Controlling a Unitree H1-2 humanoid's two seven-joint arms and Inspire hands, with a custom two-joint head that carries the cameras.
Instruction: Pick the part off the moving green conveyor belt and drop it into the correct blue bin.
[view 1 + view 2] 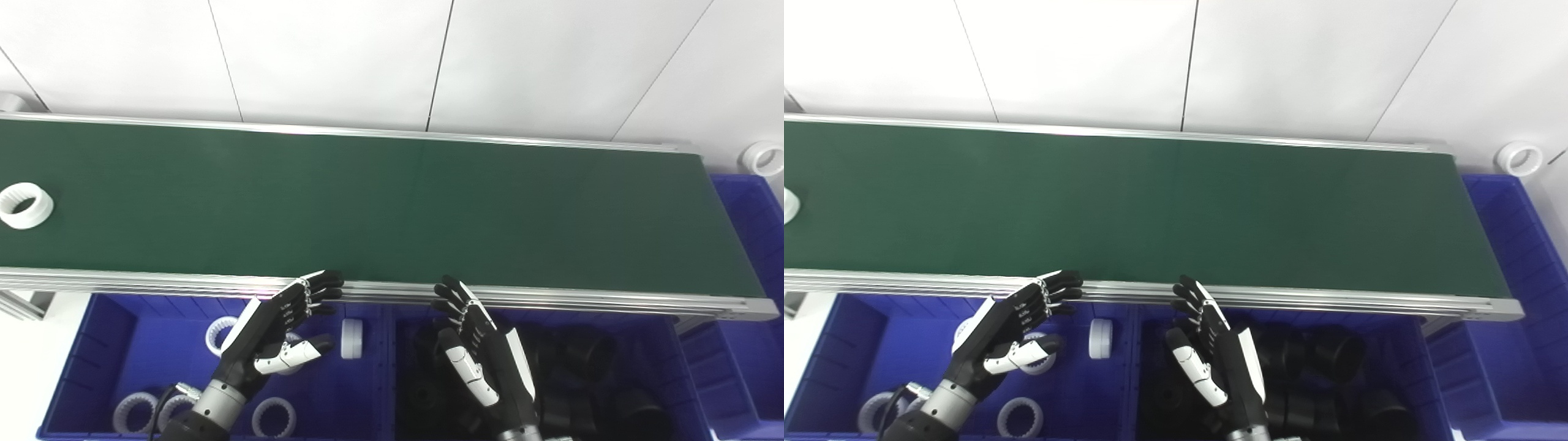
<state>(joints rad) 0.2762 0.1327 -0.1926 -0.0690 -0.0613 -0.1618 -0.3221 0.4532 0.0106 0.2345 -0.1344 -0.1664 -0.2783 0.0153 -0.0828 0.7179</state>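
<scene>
Hands first, as I see them from my station: left hand [278,334] spread, fingers apart and extended toward the near rail of the belt, thumb out to the side, holding nothing, hovering above the left blue bin [92,343]. Right hand [481,349] likewise spread and empty, palm turned inward, fingertips just at the near rail [551,297], above the right blue bin [686,380]. Part on the belt: one white toothed ring [24,206], lying flat at the far left end of the green conveyor belt [392,208], its bore facing up, well apart from both hands; being round, I can name no long axis for it. Left bin holds several white rings [274,416] lying flat, and one white piece [351,338] standing on edge near the divider. Right bin holds a heap of black parts [588,355], their shapes hard to make out. Another white ring [765,158] sits on the floor past the belt's right end, beside a third blue bin [756,214].
</scene>
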